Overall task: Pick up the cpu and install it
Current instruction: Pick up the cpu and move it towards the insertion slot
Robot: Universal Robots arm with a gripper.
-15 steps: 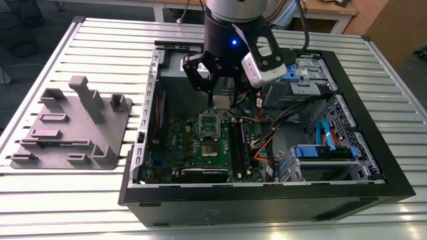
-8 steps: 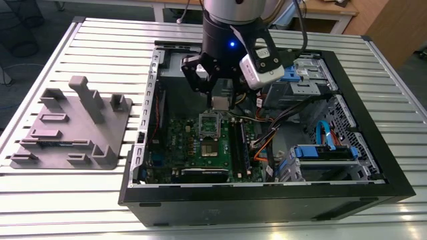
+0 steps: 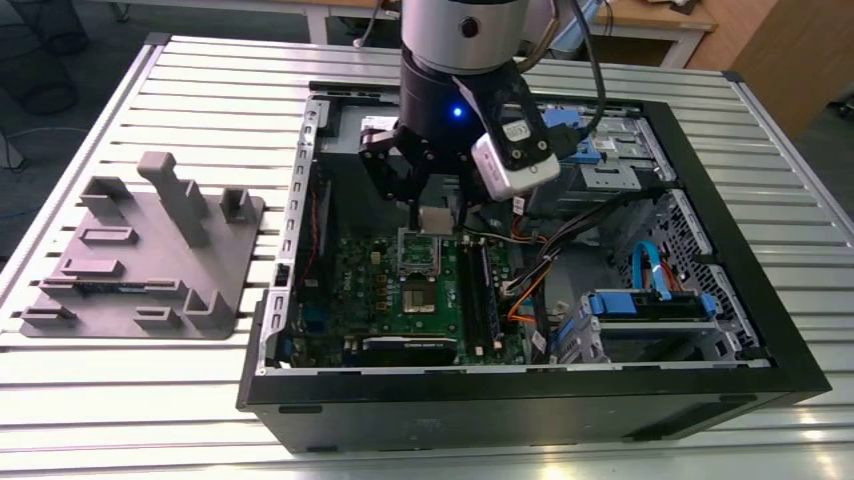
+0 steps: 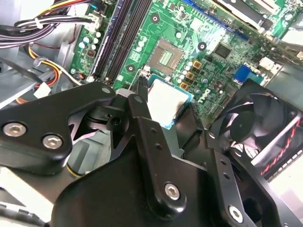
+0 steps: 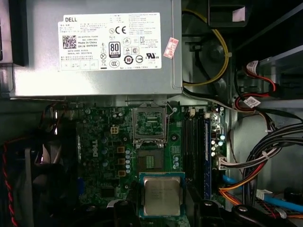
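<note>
I read the black gripper [image 3: 429,213] as clamped on the cpu [image 5: 162,195] [image 4: 165,100] — a small thin square chip with a silver-grey metal top — held above the green motherboard [image 5: 102,137]. The first wrist view adds a big grey metal box with a white label [image 5: 94,75]. The second wrist view adds a round black fan [image 4: 246,125]. The exterior view shows the open black computer case [image 3: 534,405] holding board and cables, on a slatted metal table [image 3: 200,80] beside a grey moulded fixture [image 3: 147,250].

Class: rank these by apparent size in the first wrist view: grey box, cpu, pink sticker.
1. grey box
2. cpu, probably nearer the camera, so perhaps enlarged
3. pink sticker
</note>
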